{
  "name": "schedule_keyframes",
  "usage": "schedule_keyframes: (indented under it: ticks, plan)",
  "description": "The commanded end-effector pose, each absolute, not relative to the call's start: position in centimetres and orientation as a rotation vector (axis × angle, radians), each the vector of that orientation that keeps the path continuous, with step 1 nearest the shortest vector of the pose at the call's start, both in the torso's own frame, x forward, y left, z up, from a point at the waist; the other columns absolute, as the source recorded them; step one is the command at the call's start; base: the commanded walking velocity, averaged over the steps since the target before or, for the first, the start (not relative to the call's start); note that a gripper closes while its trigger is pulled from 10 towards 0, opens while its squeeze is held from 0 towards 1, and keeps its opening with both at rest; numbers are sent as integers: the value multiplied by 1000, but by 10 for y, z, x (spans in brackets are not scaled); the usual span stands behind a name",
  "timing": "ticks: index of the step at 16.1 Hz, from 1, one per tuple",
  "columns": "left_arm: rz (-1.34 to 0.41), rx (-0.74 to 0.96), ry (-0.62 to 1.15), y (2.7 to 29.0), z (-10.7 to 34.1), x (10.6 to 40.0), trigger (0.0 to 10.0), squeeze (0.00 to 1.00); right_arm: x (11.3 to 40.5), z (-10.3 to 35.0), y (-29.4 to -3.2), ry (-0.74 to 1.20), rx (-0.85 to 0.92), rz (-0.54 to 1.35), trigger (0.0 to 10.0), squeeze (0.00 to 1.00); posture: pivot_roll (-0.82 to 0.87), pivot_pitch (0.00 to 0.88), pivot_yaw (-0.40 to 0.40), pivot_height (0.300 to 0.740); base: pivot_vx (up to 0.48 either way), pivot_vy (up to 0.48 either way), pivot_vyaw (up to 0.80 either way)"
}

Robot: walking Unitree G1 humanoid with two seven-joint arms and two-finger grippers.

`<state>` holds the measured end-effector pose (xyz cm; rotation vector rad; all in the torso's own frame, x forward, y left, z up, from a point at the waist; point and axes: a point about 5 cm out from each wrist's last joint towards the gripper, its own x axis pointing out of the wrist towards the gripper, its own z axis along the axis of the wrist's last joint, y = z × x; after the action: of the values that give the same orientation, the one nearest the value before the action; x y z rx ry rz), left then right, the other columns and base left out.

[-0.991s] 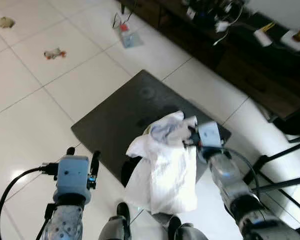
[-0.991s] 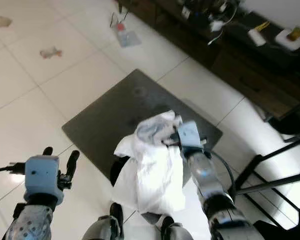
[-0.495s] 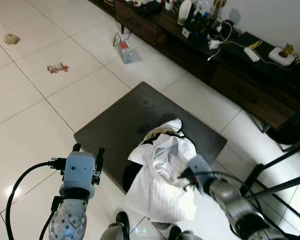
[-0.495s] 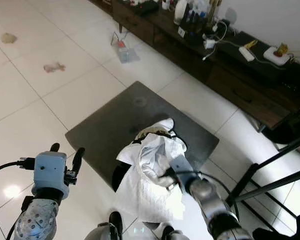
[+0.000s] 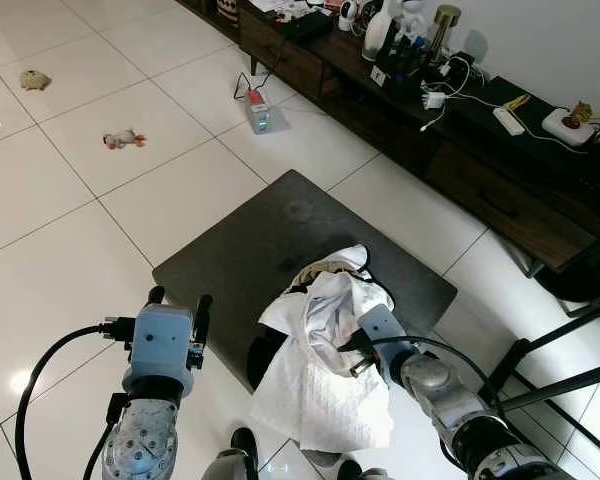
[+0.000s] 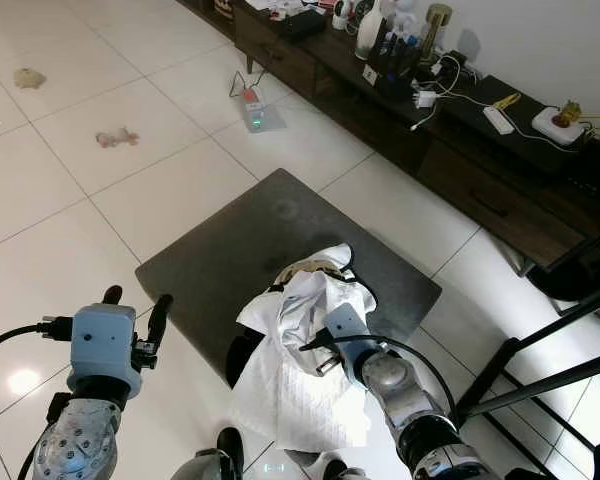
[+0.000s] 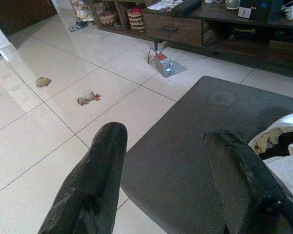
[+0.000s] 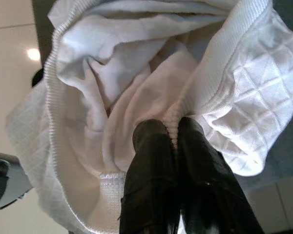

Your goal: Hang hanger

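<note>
Pale tiled floor [image 5: 70, 210], dark mat [image 5: 270, 240] centred. Right pincer [image 8: 173, 134] clenched on white garment [image 5: 325, 370] above mat's near edge. Left pincer [image 7: 166, 161] released, over tiles.

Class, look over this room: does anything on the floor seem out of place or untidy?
Yes. Two small soft toys lie loose on the white tiles, away from any furniture. The right gripper pinches a bunched white garment, crumpled rather than hanging straight.
</note>
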<state>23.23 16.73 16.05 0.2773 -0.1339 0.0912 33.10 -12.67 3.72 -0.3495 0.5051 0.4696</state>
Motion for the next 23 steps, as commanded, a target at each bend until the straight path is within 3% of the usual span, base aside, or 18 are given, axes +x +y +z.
schedule_keyframes:
  ticks: [1, 5, 6, 8, 11, 12, 14, 15, 16, 20, 21, 22, 23]
  plan:
    - [91, 289, -116, 165, 156, 228, 10000, 0, 329, 33, -128, 513, -376, 440, 10000, 1000, 217, 261, -97, 740, 0, 0, 0]
    - [94, 289, -108, 165, 154, 224, 10000, 0, 342, 46, -131, 428, -391, 287, 10000, 961, 226, 273, -96, 740, 0, 0, 0]
    - [92, 289, -105, 164, 154, 223, 10000, 0, 342, 47, -129, 422, -380, 289, 10000, 39, 228, 275, -95, 740, 0, 0, 0]
    - [90, 288, -103, 163, 154, 221, 10000, 0, 341, 45, -122, 432, -383, 330, 10000, 0, 232, 277, -95, 740, 0, 0, 0]
    - [88, 288, -100, 163, 154, 218, 10000, 0, 342, 45, -120, 433, -404, 321, 10000, 0, 241, 283, -94, 740, 0, 0, 0]
    - [88, 288, -99, 162, 154, 217, 10000, 0, 347, 51, -121, 414, -410, 275, 10000, 1000, 246, 288, -95, 740, 0, 0, 0]
    - [88, 291, -96, 162, 155, 214, 10000, 0, 355, 61, -123, 376, -459, 211, 10000, 1000, 265, 299, -95, 740, 0, 0, 0]
    - [91, 294, -93, 162, 155, 212, 10000, 0, 358, 66, -122, 357, -472, 182, 10000, 227, 271, 303, -95, 740, 0, 0, 0]
    - [92, 296, -91, 162, 156, 211, 10000, 0, 359, 68, -120, 349, -477, 173, 10000, 0, 278, 311, -94, 740, 0, 0, 0]
    - [92, 300, -76, 163, 157, 205, 10000, 0, 360, 68, -115, 369, -546, 179, 10000, 0, 288, 338, -90, 740, 0, 0, 0]
    - [92, 302, -72, 163, 157, 204, 10000, 0, 361, 69, -116, 376, -546, 176, 10000, 71, 286, 341, -89, 740, 0, 0, 0]
    - [91, 302, -70, 163, 157, 204, 10000, 0, 363, 71, -117, 376, -543, 171, 10000, 1000, 283, 342, -88, 740, 0, 0, 0]
    - [91, 302, -67, 163, 157, 204, 10000, 0, 364, 73, -118, 376, -540, 162, 10000, 1000, 278, 343, -87, 740, 0, 0, 0]
